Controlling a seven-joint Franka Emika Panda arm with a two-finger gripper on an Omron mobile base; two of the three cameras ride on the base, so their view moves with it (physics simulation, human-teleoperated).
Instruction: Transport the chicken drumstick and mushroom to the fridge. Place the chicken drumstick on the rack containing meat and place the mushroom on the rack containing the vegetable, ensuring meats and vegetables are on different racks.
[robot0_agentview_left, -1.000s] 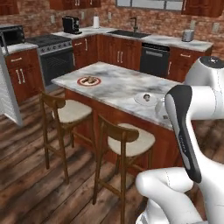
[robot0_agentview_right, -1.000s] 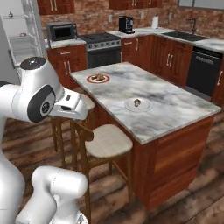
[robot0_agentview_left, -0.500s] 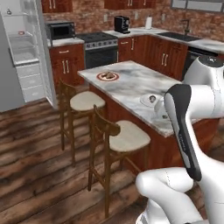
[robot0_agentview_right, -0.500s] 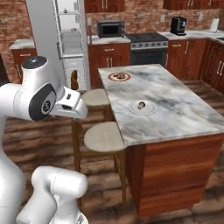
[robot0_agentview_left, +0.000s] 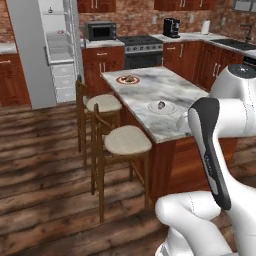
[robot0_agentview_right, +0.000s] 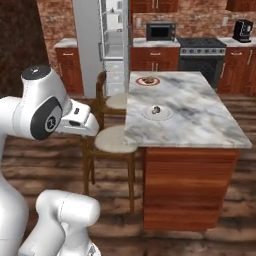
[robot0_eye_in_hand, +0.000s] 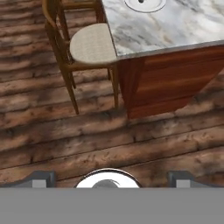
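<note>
Beyond the marble worktop, the fridge stands open by the far wall, wood floor free before it. Chicken drumstick sits on its plate near the worktop's far edge. No readable writing. Tool fingers apart, empty.
</note>
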